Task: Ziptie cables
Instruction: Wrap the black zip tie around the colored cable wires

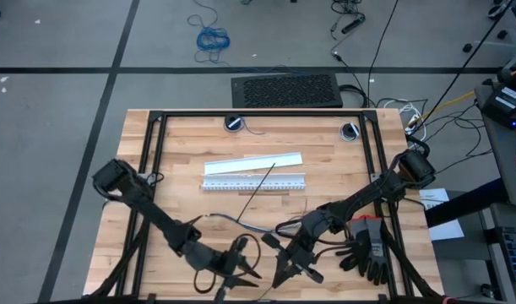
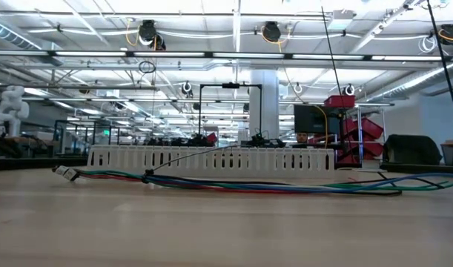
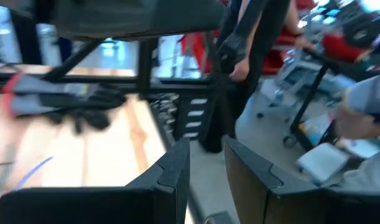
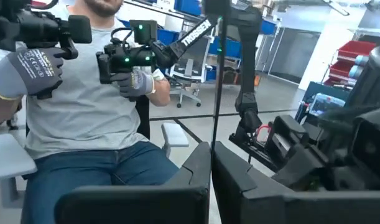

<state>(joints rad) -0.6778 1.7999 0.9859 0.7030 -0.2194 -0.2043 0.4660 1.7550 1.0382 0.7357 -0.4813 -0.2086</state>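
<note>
The cables (image 2: 285,184) run off the low view's right edge, so their far end is unseen. From above, those thin wires cannot be told apart. The left gripper (image 1: 232,283) sits at the near table edge, its fingertips in full view there. In the left wrist view the gloves (image 3: 59,102) are smeared by blur.

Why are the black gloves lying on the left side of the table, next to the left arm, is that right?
Not quite. The high view shows the black gloves lying on the right side of the table, next to the right arm, not the left.
</note>
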